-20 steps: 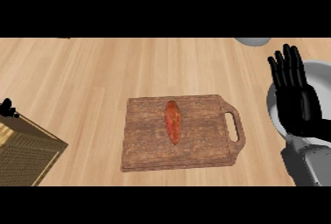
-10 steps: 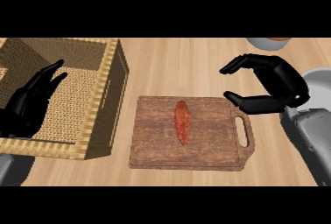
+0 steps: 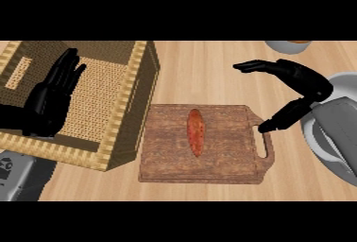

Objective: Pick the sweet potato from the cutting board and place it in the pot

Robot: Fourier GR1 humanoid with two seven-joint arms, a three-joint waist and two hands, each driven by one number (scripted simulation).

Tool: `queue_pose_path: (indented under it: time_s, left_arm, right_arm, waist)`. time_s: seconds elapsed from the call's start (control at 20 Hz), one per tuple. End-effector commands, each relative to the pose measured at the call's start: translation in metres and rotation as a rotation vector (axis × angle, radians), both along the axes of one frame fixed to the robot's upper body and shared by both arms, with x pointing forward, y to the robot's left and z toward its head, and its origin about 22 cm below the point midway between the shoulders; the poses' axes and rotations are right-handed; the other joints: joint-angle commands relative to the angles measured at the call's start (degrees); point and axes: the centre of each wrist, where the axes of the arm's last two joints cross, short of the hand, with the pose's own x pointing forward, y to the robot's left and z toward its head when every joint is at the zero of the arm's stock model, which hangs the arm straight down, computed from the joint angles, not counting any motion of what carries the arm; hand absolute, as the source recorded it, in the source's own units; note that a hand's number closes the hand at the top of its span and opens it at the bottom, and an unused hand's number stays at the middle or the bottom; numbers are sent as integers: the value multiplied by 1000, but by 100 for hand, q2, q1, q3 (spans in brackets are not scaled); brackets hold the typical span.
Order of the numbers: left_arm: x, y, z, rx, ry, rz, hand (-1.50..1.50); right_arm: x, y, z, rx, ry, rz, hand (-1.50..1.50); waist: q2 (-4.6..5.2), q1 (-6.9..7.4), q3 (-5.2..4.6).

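An orange sweet potato (image 3: 195, 132) lies crosswise in the middle of the brown wooden cutting board (image 3: 223, 165). My right hand (image 3: 304, 81) hovers just right of the board, open. Its fingers (image 3: 255, 66) arch left past the board's far right corner and its thumb points down at the board's handle (image 3: 266, 147). It does not touch the sweet potato. The grey pot (image 3: 346, 77) sits at the right edge, largely hidden by my right forearm (image 3: 342, 123). My left hand (image 3: 46, 101) rests open over the basket at the left, fingers up.
A large wicker basket (image 3: 134, 99) stands directly left of the board, its corner touching or overlapping the board's edge. A grey bowl (image 3: 286, 46) shows at the top right. Bare wooden counter lies beyond the board.
The basket has moved in beside the board and fills the left side. My right hand has turned from upright at the right edge to arching beside the board's handle. The sweet potato has not moved.
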Motion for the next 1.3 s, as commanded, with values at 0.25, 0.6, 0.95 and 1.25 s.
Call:
queue_pose_path:
  time_s: [0.25, 0.6, 0.95, 1.25]
  left_arm:
    - [17, -10, 9, -5, -12, 73, 0]
    - [-8, -14, -21, -10, 2, 86, 0]
    - [-7, 3, -20, -5, 1, 103, 0]
    - [-6, 11, -15, -4, 7, 99, 0]
  right_arm:
    - [29, 25, 18, -417, -116, 162, -150]
    - [30, 85, 6, -553, -127, 222, -150]
    - [31, 96, -11, -636, -67, 192, -150]
    - [11, 116, -44, -640, -48, 240, -150]
  waist:
    - [-78, -155, -13]
    - [-150, -289, -19]
    - [-158, -340, -19]
    - [-167, -385, -19]
